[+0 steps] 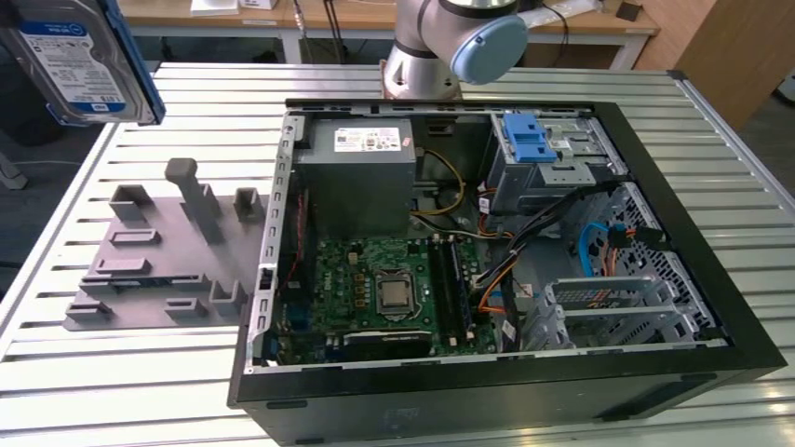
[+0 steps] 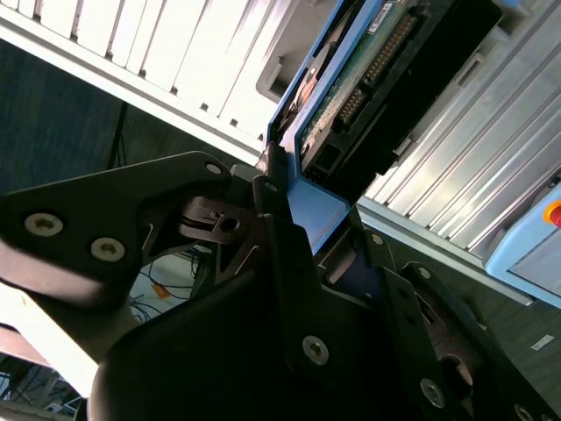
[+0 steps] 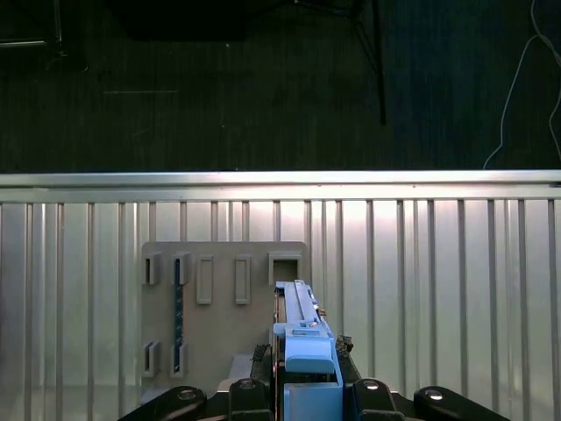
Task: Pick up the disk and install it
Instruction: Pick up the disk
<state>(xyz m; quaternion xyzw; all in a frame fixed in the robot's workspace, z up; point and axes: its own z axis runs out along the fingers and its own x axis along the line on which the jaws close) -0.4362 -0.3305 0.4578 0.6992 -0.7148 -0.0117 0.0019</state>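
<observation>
The slatted metal table (image 1: 125,391) carried an open computer case (image 1: 497,396), with a grey slotted holder (image 1: 149,270) just beside it on the exterior view's left. I saw the disk (image 1: 74,60) held in the air above that holder. In the first wrist view the gripper (image 3: 308,390) was clenched on the disk's blue-railed end.

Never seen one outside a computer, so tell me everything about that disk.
The disk is a flat silver metal slab with a white-and-blue label and blue plastic side rails. In the second wrist view its underside shows a green circuit board. The gripper clamps it at a blue end, holding it in the air above the slatted table.
</observation>
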